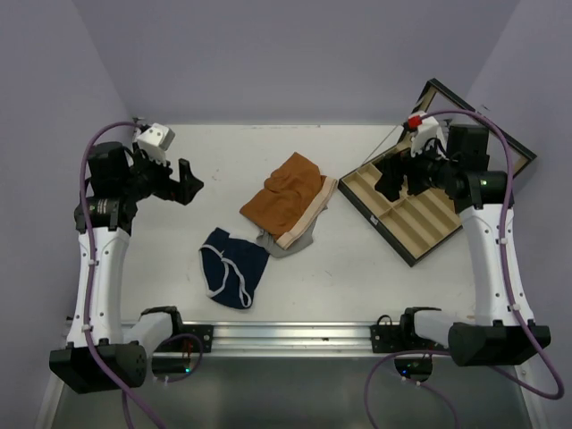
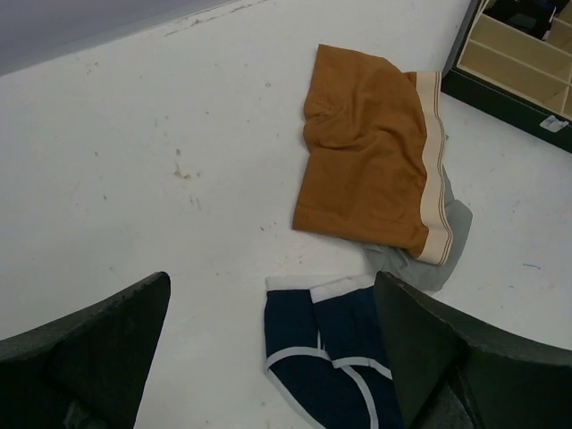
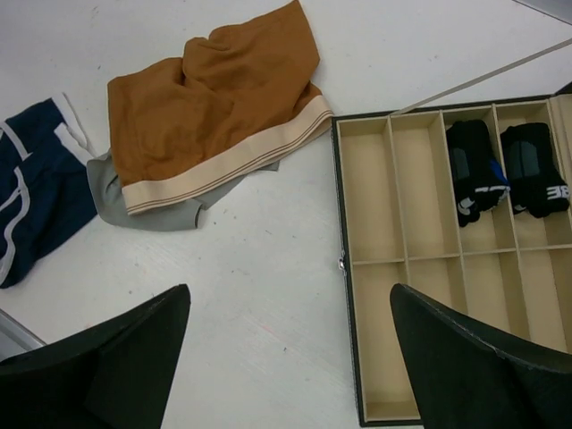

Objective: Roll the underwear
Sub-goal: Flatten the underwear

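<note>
- From above, the underwear (image 1: 234, 266) lay crumpled on the counter (image 1: 357, 277), left of centre toward the near edge. It was just beside the grey garment (image 1: 288, 243) that poked out from under the orange shorts (image 1: 286, 198).
- Your left pincer (image 1: 188, 181) hung apart and empty, well away from the underwear. Your right pincer (image 1: 393, 181) hovered over the divider box (image 1: 420, 228).
- My judgement: you should have led with the left arm, which was nearer. First spread the underwear flat, then pin one edge and roll away from the grey garment so it didn't get caught in the roll.
- In the left wrist view, the underwear sat low in frame between the two spread fingers, with its white trim showing. I couldn't tell whether it touched the grey garment. A small tag on the box rim was too small to read.
- In the right wrist view, that pincer's fingers stood wide apart, holding nothing, and the underwear lay at the far left edge.
- Two black rolls (image 3: 472, 170) in the box compartments carried white lettering, but it was illegible. The shorts' cream waistband showed no writing.
</note>
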Robot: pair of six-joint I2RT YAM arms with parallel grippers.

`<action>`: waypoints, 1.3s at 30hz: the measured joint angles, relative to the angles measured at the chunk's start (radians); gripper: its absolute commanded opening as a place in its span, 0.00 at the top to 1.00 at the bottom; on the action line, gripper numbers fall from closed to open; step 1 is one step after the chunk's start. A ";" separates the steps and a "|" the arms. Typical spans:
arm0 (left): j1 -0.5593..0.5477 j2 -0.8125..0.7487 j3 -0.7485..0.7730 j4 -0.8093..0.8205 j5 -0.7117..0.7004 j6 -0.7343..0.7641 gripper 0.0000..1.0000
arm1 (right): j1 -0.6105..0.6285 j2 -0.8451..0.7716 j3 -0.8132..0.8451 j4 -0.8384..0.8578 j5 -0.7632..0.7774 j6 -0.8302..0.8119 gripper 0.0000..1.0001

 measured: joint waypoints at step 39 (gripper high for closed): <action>-0.725 0.985 0.195 0.238 -0.529 0.142 0.55 | 0.000 0.022 -0.129 -0.094 -0.106 -0.045 0.02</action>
